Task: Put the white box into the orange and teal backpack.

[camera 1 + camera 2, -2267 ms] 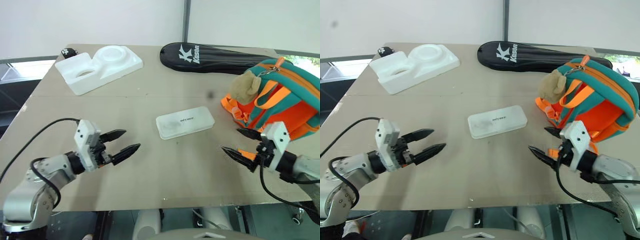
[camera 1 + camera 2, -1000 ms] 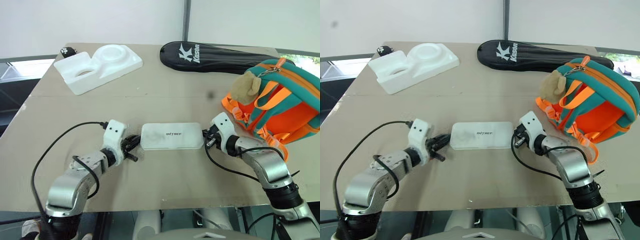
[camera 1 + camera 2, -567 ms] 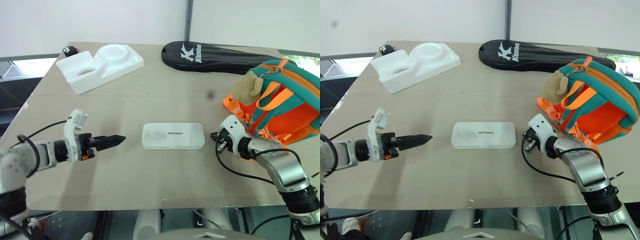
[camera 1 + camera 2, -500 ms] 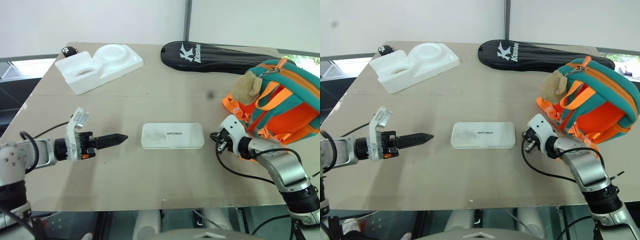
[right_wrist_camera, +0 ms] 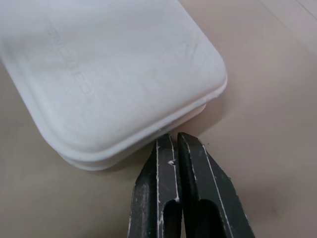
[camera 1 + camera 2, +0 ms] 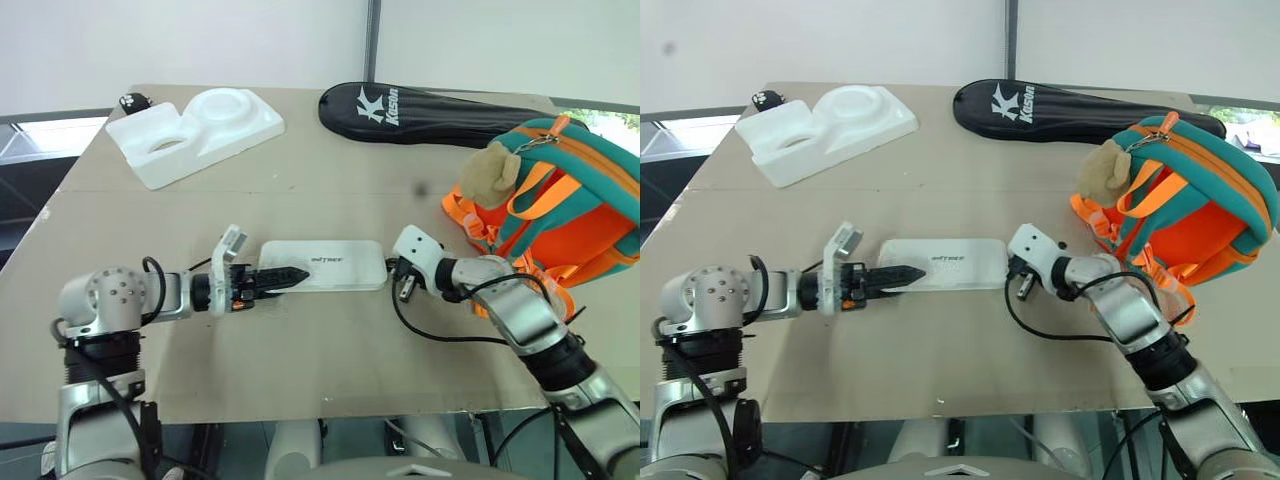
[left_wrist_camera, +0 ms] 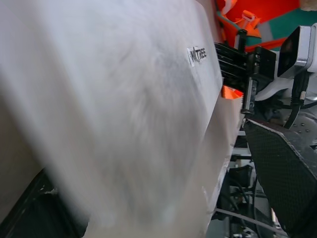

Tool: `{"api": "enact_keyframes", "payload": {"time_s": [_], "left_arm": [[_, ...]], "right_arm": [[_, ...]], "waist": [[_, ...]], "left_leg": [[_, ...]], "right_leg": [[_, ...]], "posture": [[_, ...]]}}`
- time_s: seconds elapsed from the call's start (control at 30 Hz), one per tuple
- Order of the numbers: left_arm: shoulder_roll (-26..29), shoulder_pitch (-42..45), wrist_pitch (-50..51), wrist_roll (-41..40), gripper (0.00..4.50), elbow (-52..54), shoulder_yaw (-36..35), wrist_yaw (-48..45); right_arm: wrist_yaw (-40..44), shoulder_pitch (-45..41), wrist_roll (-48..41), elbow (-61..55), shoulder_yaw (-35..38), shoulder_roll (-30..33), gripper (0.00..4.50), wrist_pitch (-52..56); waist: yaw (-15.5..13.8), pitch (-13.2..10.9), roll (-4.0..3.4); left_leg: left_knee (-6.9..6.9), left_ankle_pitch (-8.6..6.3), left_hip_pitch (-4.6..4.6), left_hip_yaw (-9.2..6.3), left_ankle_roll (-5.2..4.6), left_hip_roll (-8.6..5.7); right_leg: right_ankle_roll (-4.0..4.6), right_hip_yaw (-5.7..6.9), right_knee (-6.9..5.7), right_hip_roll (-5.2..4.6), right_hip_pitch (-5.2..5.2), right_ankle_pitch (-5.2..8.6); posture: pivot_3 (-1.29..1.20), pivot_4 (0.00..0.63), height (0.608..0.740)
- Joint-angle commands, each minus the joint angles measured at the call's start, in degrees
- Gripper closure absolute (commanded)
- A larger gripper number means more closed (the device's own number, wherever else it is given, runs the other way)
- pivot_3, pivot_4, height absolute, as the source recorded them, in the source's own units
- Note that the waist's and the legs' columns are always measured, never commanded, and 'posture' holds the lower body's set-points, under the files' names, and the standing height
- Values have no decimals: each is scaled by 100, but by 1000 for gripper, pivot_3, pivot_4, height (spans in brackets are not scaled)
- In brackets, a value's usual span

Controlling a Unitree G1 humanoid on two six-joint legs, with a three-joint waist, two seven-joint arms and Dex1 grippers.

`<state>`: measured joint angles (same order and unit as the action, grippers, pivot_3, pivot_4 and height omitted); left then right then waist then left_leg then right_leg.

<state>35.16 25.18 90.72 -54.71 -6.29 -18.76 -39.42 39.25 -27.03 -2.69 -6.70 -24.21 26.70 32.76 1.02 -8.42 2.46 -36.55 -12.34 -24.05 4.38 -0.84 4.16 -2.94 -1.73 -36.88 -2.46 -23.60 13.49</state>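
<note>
The white box (image 6: 330,264) lies flat on the table's middle, dark lettering up. My left gripper (image 6: 290,274) stands open at the box's left end, one black finger (image 7: 280,173) lying along the top of the box, which sits between the jaws in the left wrist view. My right gripper (image 5: 176,138) is shut, its tips pressed against the rim of the box's right end (image 6: 384,268). The orange and teal backpack (image 6: 560,205) stands at the right with a tan plush charm (image 6: 488,170) on it, just behind my right arm.
A long black racket case (image 6: 420,110) lies along the far edge. A bulky white foam tray (image 6: 195,125) sits at the far left, with a small black object (image 6: 130,101) beside it. Cables loop from both wrists onto the tan tabletop (image 6: 330,370).
My left gripper swung right from the open table to the box's left end and rolled. My right gripper slid left onto the box's right end, and the box shifted slightly left.
</note>
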Motion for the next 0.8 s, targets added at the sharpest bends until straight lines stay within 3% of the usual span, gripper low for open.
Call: {"api": "enact_keyframes", "payload": {"time_s": [0.03,0.1,0.13,0.27,0.4,0.53,0.63,0.8], "left_arm": [[-200,102,135,-122,561,-145,-426,127],[-292,63,169,-269,1225,-198,-607,230],[-332,29,176,-354,1906,-198,-683,286],[-505,-58,178,-623,3257,-189,-940,644],[-598,-206,178,-848,3269,6,-1042,895],[-717,-227,152,-1123,3279,399,-1406,993],[-809,-226,-45,-1394,3280,820,-1645,1061],[-1116,48,-481,-1720,3289,1230,-1792,1503]], "right_arm": [[151,125,62,87,33,76,4500,-178],[206,240,32,0,140,157,4500,-194],[204,293,12,-48,202,180,4500,-187],[172,445,-62,-204,412,192,4500,-148],[136,658,-129,-471,620,239,4500,-98],[-57,1043,-835,-1314,1576,109,4500,541],[-104,1525,-1712,-2505,2514,84,3766,1291],[-590,2671,-4389,-4595,4848,69,1281,3163]], "waist": [[-3,0,1],[-8,0,1],[-11,0,1],[-27,1,1],[-31,1,1],[-33,-1,1],[-33,-3,-2],[-110,-5,-5]], "left_leg": [[-1,0,0,0,0,0],[-2,0,0,-2,0,0],[-2,0,-1,-2,0,0],[-2,0,-1,-6,0,-2],[-4,0,-1,-8,1,-2],[-4,0,-4,-9,1,-2],[-5,0,-16,-13,1,-2],[-3,0,-36,-40,2,-3]], "right_leg": [[0,0,0,0,1,0],[-4,0,-1,0,1,-2],[-5,0,-1,0,2,-3],[-5,1,-1,-2,5,-3],[-3,1,-1,-3,6,-2],[-2,2,0,-4,6,-1],[-3,6,0,-5,-2,-2],[-6,34,5,-10,-3,-3]], "posture": [[0,150,740],[0,150,740],[0,150,740],[0,150,740],[0,150,740],[0,150,740],[0,150,740],[0,150,740]]}}
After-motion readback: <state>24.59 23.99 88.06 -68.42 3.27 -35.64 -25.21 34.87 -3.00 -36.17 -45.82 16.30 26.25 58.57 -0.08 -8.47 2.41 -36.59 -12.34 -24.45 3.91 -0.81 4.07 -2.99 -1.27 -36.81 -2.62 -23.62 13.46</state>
